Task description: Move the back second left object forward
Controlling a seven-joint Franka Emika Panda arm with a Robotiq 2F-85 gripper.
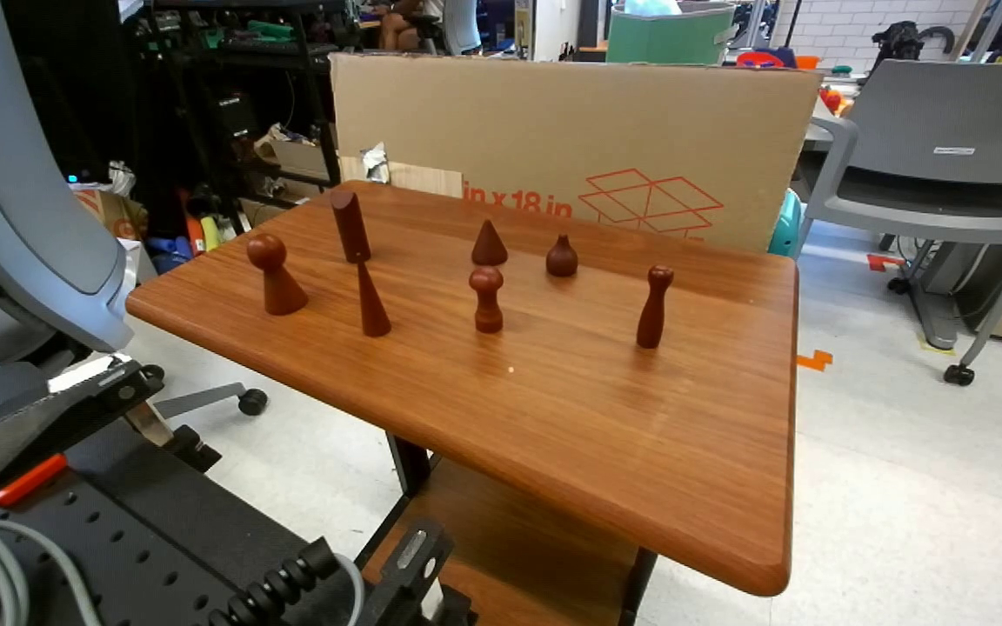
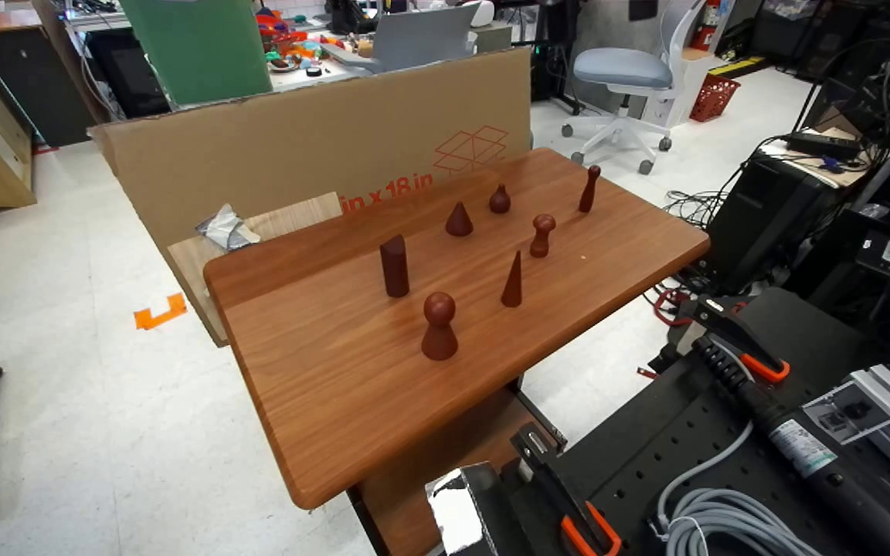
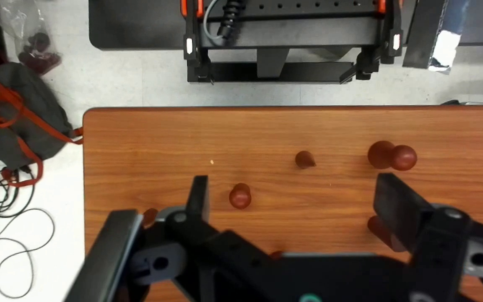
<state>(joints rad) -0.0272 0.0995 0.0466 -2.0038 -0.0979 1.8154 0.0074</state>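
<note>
Seven reddish-brown wooden pieces stand upright on a brown table [image 1: 623,417]; the one to move, a short cone [image 1: 489,247] with a pointed top, stands second from left in the back row, between a slant-topped cylinder [image 1: 350,228] and a pear-shaped piece [image 1: 562,259]. Nothing of the task seems done: the cone is roughly in line with its back-row neighbours, so grasping, moving forward and releasing all appear left to do. The arm is out of frame in both exterior views; in the wrist view the gripper [image 3: 292,188] has its fingers [image 3: 396,203] spread wide, holding nothing. A reddish sliver [image 3: 276,254] showing just past the gripper may be the cone, but I cannot tell. Behind the cone, a strip of wood leads to the back edge [image 2: 383,210], where a cardboard panel [image 1: 571,113] rises, so room there looks limited. In front, a slim spike [image 1: 374,306] stands to the left and a knob-topped piece [image 1: 487,300] to the right; the gap between them looks like the natural lane, with bare wood beyond it to the front edge [image 3: 266,108], and brushing either piece seems the main risk.
</note>
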